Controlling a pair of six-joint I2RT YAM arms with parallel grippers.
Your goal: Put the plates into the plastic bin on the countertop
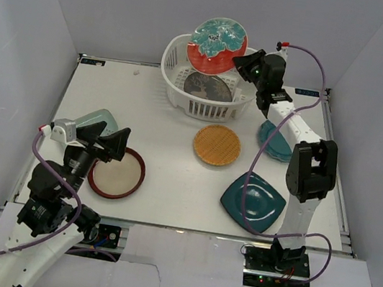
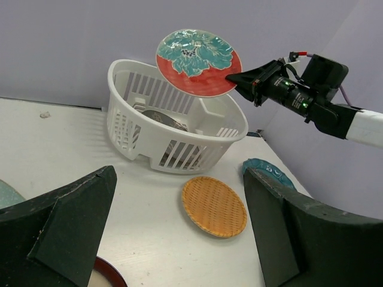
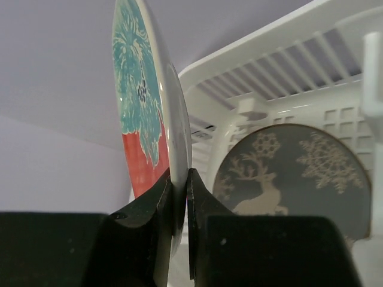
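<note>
The teal-red floral plate [image 1: 217, 46] is held on edge above the back rim of the white plastic bin [image 1: 168, 67]. Its rim is pinched between the right fingers [image 3: 194, 194], which are closed tightly on it. Inside the bin the grey plate with the white deer [image 1: 208, 86] is seen, apparently propped at a tilt rather than lying flat. On the desk [image 1: 171, 133], just in front of the bin, the orange woven plate [image 1: 217, 145] is laid flat. The teal scalloped plate [image 1: 273, 142] is found to the right of the bin, partly hidden beneath the right arm. The dark teal square plate [image 1: 254, 201] lies well in front of the bin, to the right. Well in front of the bin and to the left, the red-rimmed beige plate [image 1: 117, 173] and the pale green oblong plate [image 1: 100, 120] are set near each other. The left fingers [image 1: 114, 143] are spread wide with nothing between them, above the far edge of the red-rimmed beige plate.
</note>
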